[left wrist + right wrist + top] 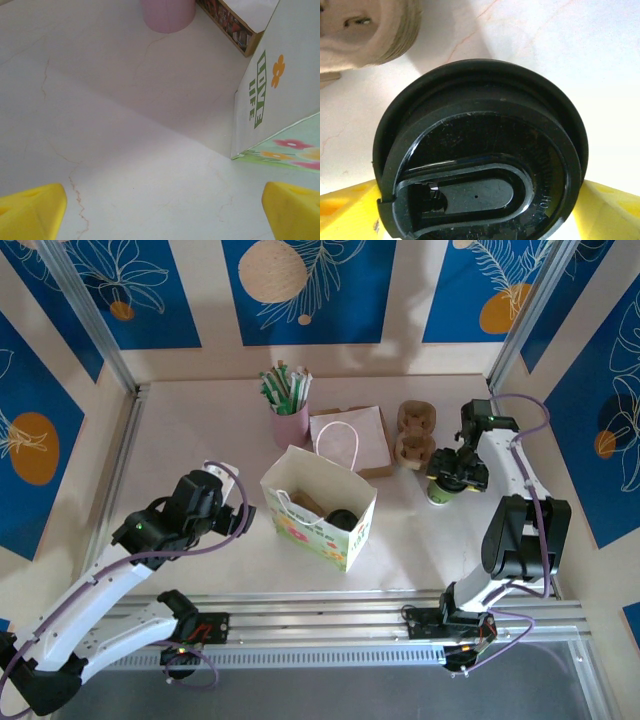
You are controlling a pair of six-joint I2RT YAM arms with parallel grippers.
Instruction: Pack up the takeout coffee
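The takeout coffee (438, 490), a small cup with a green lower body and a black lid (480, 150), stands upright on the table to the right of the paper bag (320, 515). My right gripper (452, 475) comes down over it from above. Its yellow fingers (607, 210) are open on both sides of the lid's rim, not shut on the cup. My left gripper (235, 508) hovers high over bare table left of the bag, open, its yellow fingertips (32, 210) wide apart with nothing between them. The bag (280, 95) stands open, with a dark round thing (343, 520) inside.
A pink cup of green-and-white sticks (290, 420) stands behind the bag. A flat cardboard box with a pale top lies beside it. Brown pulp cup carriers (415, 435) sit just left of the coffee. Wall panels close in the table on three sides.
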